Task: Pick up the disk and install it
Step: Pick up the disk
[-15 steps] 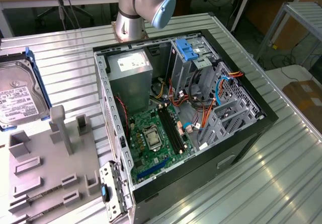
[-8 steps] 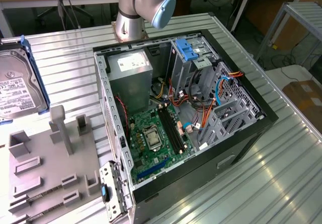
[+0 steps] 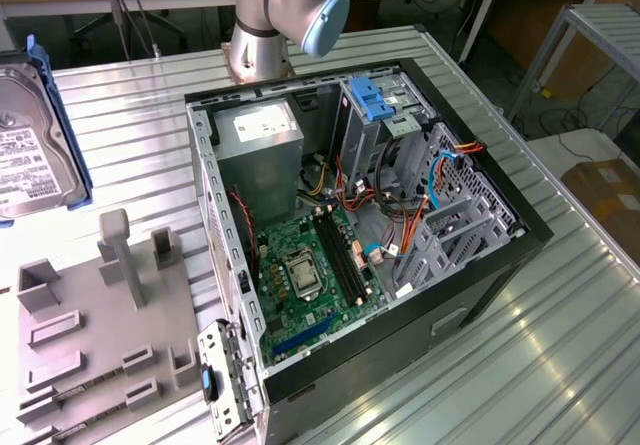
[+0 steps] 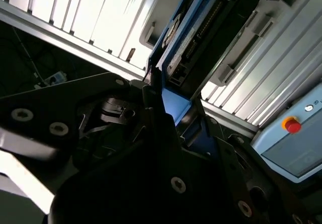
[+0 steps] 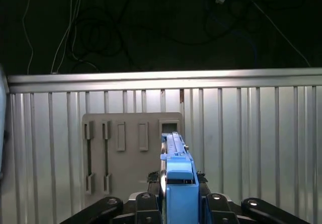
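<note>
End effector [image 5: 179, 207] clamping disk [image 5: 178, 176], over ribbed table [image 5: 251, 133]

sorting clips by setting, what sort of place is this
Likely a robotics lab workbench: a robot arm stands on a ribbed metal table beside an open computer case, its end effector gripping a disk.

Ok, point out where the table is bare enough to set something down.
Widest bare stretch: the ribbed table on the exterior view's right of the open computer case. A smaller patch lies between the grey fixture plate, the case's wall and the arm's base. Crowded inside the case: cables and the motherboard. The gripper holds the disk.
</note>
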`<act>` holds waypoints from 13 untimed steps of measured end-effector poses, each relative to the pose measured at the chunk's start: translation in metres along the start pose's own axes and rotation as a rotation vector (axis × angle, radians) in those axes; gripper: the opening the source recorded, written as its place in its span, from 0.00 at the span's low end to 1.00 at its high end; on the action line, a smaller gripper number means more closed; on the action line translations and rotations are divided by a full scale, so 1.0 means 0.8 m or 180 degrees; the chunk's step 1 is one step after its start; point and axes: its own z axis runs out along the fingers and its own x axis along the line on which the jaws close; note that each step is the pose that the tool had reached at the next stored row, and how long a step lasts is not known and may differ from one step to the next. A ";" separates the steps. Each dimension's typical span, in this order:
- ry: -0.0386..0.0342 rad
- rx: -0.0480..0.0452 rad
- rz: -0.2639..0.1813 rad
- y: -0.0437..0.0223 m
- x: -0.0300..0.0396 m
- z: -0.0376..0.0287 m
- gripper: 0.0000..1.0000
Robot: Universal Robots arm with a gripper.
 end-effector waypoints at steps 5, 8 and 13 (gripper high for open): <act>0.0000 0.0000 0.0000 -0.0003 0.0012 -0.0445 0.37; 0.0000 -0.0001 0.0000 -0.0006 0.0016 -0.0655 0.37; 0.0000 0.0000 0.0000 -0.0008 0.0025 -0.0995 0.37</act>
